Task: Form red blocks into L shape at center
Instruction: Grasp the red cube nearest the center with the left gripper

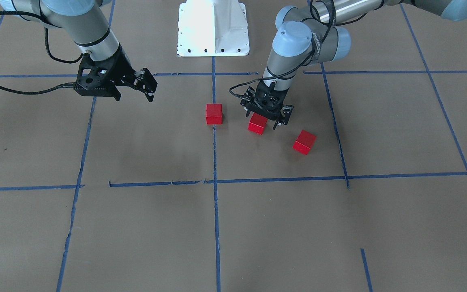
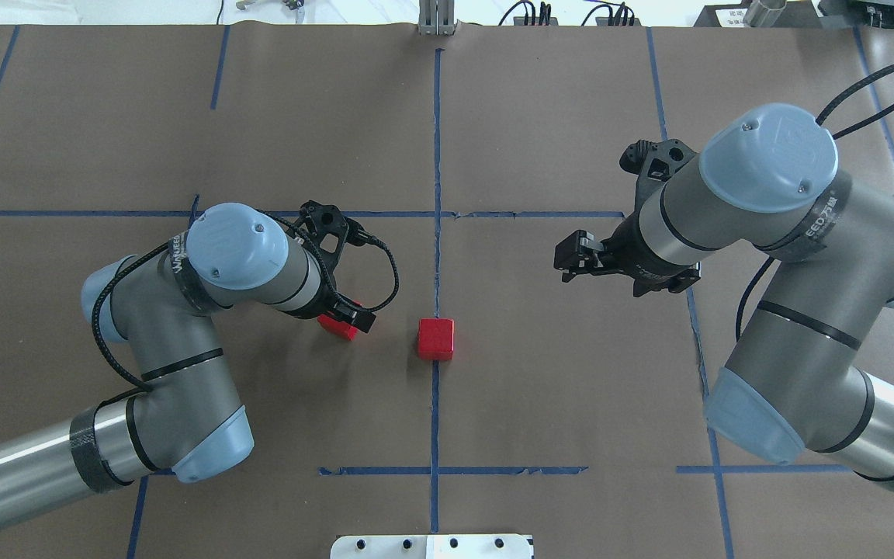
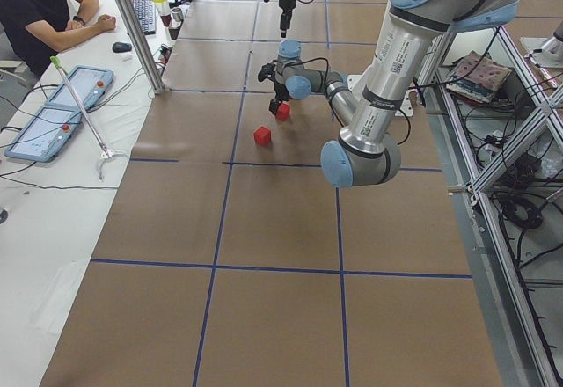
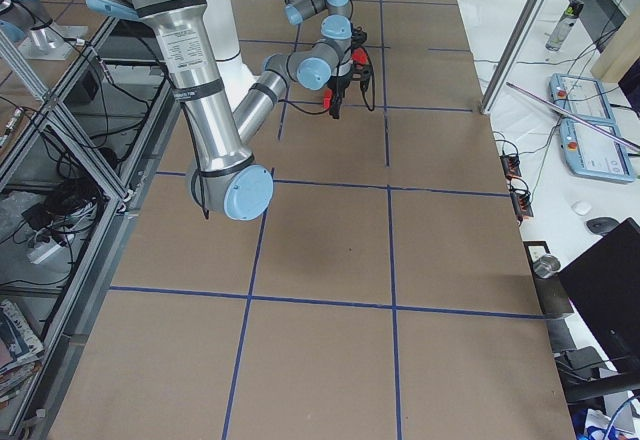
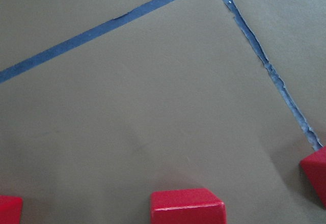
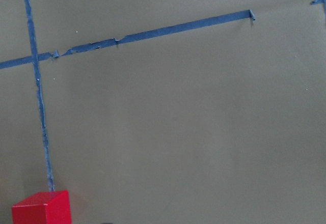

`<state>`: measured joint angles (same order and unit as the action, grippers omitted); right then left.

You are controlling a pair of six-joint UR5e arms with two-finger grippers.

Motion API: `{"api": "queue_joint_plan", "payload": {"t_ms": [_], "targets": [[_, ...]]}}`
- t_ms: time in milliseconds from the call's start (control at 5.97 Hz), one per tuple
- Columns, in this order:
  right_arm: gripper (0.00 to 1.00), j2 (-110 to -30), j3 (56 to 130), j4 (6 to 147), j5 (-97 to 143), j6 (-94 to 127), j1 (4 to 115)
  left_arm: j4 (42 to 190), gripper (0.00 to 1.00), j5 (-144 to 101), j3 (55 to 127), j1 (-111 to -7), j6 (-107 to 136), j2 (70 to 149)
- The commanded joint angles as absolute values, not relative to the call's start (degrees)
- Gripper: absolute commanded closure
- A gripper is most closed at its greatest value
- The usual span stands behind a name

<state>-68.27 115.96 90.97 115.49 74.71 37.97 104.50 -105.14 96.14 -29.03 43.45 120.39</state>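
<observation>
Three red blocks lie near the table's middle. One (image 1: 214, 113) sits on the centre tape line, also in the overhead view (image 2: 436, 339) and the right wrist view (image 6: 42, 207). My left gripper (image 1: 264, 121) is open and low over the second block (image 1: 257, 124), one finger on each side of it. That block is half hidden in the overhead view (image 2: 338, 327) and shows at the bottom of the left wrist view (image 5: 187, 206). The third block (image 1: 304, 142) lies apart beyond it and is hidden under my left arm in the overhead view. My right gripper (image 1: 147, 84) is open, empty and raised off to the side.
Brown paper with blue tape lines (image 1: 214, 182) covers the table. The white robot base (image 1: 213, 28) stands at the table's edge. An operator (image 3: 40, 13) sits at a side table with tablets, off the work surface.
</observation>
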Motion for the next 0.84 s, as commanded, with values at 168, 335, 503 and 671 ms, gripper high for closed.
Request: {"api": "queue_joint_plan", "payload": {"t_ms": [168,335,503,671], "targets": [[0.0,-68.38,115.93,90.97,115.49,74.71,37.97,104.41,0.3,-101.97,95.54,-26.9,44.47,120.85],[0.0,-68.29,116.01,90.97,115.49,74.71,37.97,102.93,0.63,-101.95,95.97,-26.89,44.65,121.02],[0.0,-68.29,116.02,90.97,115.49,74.71,37.97,102.22,0.81,-101.52,96.24,-27.33,44.47,120.85],[0.0,-68.29,116.28,90.97,115.49,74.79,38.06,98.91,0.95,-101.34,96.85,-28.99,43.86,123.37]]}}
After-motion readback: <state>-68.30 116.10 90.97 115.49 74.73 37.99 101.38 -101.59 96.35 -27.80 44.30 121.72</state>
